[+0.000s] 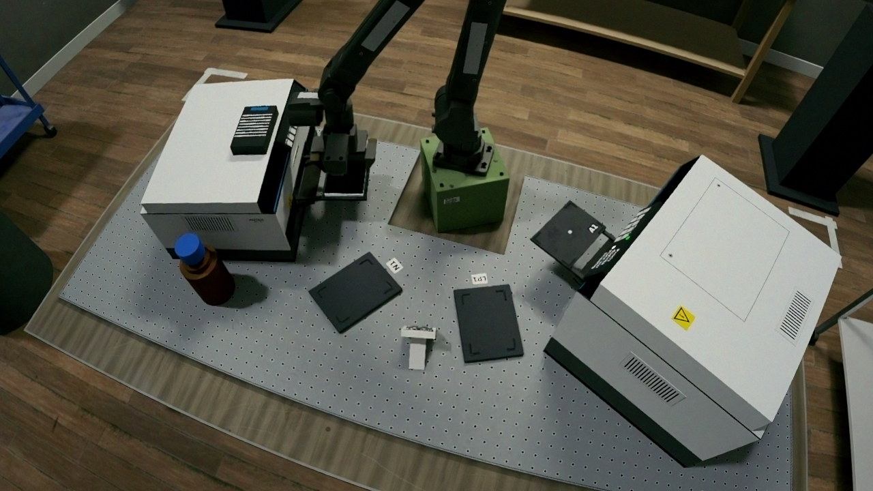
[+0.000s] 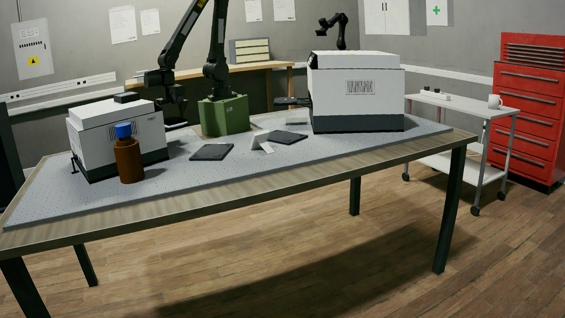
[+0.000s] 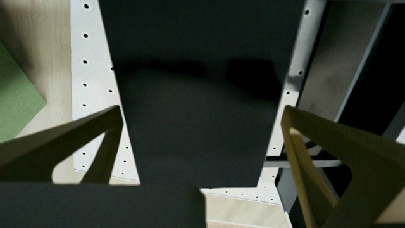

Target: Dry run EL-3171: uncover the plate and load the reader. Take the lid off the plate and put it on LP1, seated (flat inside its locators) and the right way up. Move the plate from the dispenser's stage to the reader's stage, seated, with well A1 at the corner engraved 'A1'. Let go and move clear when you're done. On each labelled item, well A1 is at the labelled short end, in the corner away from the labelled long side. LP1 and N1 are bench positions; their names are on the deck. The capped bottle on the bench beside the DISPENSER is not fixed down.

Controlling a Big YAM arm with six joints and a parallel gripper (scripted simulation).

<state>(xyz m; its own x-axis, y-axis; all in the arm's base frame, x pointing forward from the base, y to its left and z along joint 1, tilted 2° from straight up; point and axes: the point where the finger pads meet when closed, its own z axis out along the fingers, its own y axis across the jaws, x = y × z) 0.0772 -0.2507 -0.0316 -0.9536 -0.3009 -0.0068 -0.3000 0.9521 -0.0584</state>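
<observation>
My gripper (image 1: 343,168) (image 2: 173,109) (image 3: 202,113) is spread wide, its two fingers well apart and gripping nothing. From the wrist I look down on a dark flat slab (image 3: 202,126) that fills the space between them, a strip of pale deck (image 3: 95,76) showing along each side. In the view from above, a thin white edge shows at the slab's near end; I take it for the lidded plate on the dispenser's stage, though my own hand covers too much of it to say whether the lid sits flat.

The dispenser (image 1: 219,152) (image 2: 118,122) is right beside my hand, with a small black box (image 1: 249,145) (image 2: 126,98) on its top. Near its front corner stands the brown bottle (image 1: 209,280) (image 2: 129,160), upright, with its blue cap on. My arm rises from the green pedestal (image 1: 470,210) (image 2: 226,116) (image 3: 17,95).

Farther out, N1 (image 1: 355,292) (image 2: 211,151) and LP1 (image 1: 488,323) (image 2: 287,137) lie on the deck as dark pads, their corner locators exposed. A small white stand (image 1: 418,333) (image 2: 259,139) is between them. Well apart from my hand is the reader (image 1: 714,274) (image 2: 357,90), its dark stage (image 1: 564,238) (image 2: 287,101) extended, with the 'A1' mark beside the housing.
</observation>
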